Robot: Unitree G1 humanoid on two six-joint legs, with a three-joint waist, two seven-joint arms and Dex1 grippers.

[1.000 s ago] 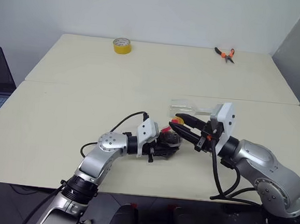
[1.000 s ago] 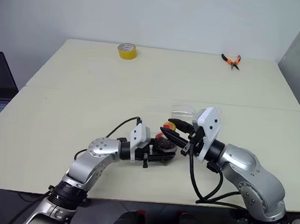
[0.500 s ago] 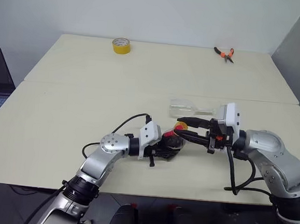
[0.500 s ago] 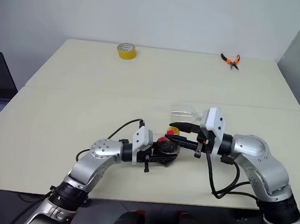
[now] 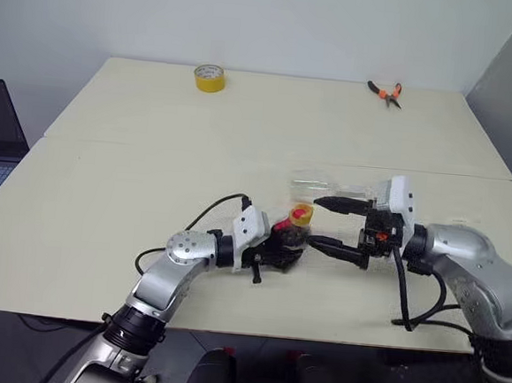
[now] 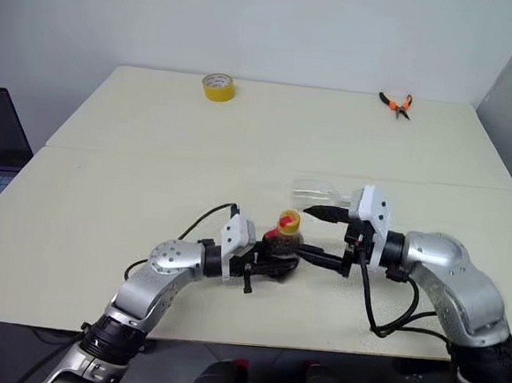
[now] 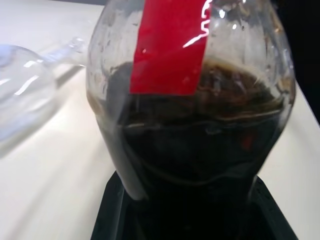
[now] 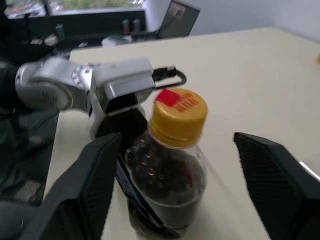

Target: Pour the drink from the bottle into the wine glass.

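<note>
**Bottle clamped upright by left gripper; right gripper spread at cap**

The left gripper is closed around the lower body of the bottle, holding it upright near the table's front edge. The yellow cap is on; the drink fills the lower body. The right gripper has its fingers spread wide, one on each side of the cap, not touching. The wine glass lies on its side just behind the bottle.
</note>
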